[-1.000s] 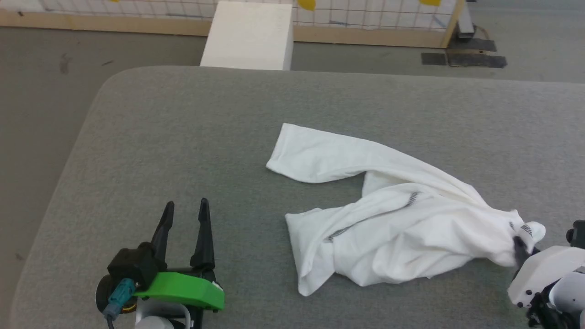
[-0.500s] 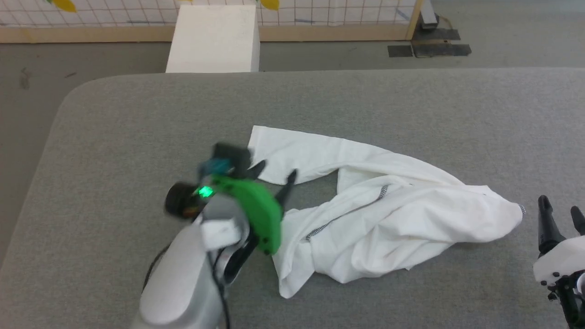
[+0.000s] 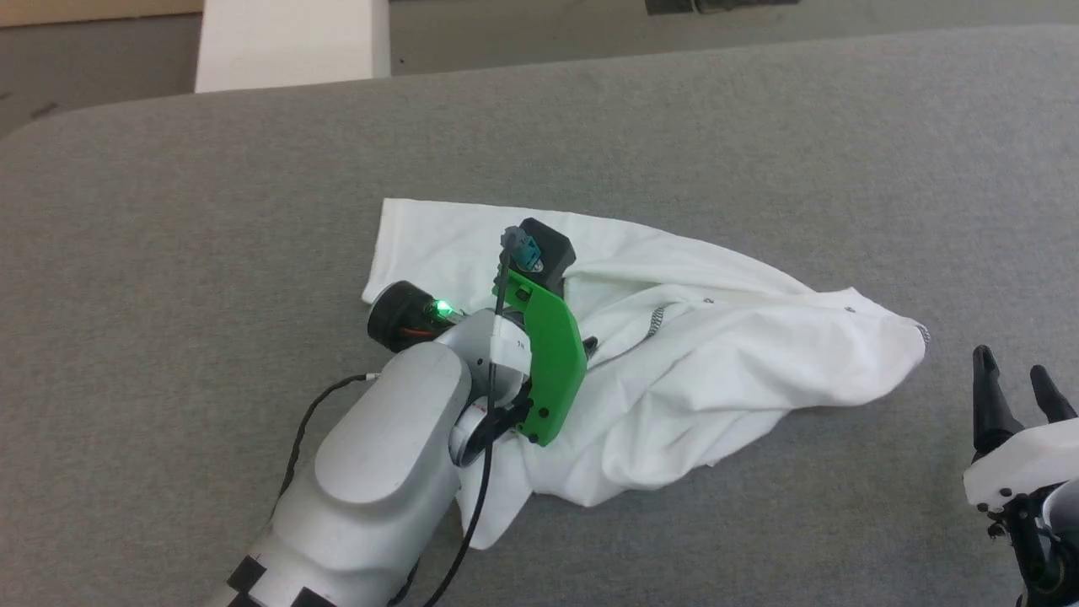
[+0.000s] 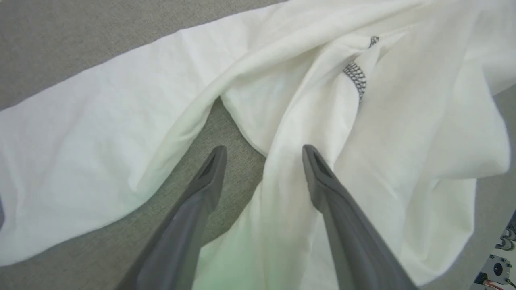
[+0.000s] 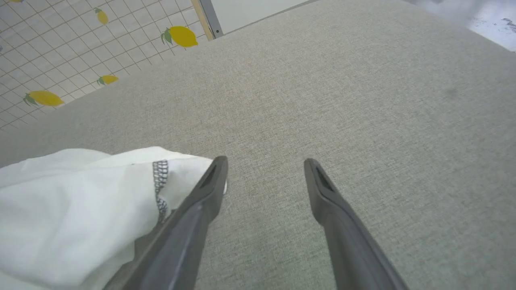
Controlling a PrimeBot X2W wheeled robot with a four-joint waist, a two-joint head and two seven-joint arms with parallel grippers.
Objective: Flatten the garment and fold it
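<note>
Currently listed, one moment.

Item 1, garment (image 3: 716,371): white T-shirt, crumpled, lying on the middle of the grey fabric-covered bench (image 3: 759,126). A flatter panel stretches to the far left. The bulk is bunched in folds toward the near side, and a narrowed end points right. Dark zigzag stitching (image 3: 653,319) shows on a fold near the centre.

Item 2, left pincer (image 4: 264,150): fingers spread well apart, nothing held. It is poised over the garment's left-centre. In the left wrist view one fingertip is over a wedge of bare bench between two folds, and the other is over the white cloth. Whether either tip touches cannot be told. In the head view the fingers are mostly hidden beneath the wrist's green cover (image 3: 552,362), and the pale forearm crosses the garment's near-left edge.

Item 3, right pincer (image 3: 1009,362): fingers apart, empty, over bare bench just right of the garment's right end and close beside the cloth.

Item 4, white box (image 3: 291,46): beyond the bench's far left edge.

Item 5, lemon-printed grid panel (image 5: 80,52): background of the right wrist view.
</note>
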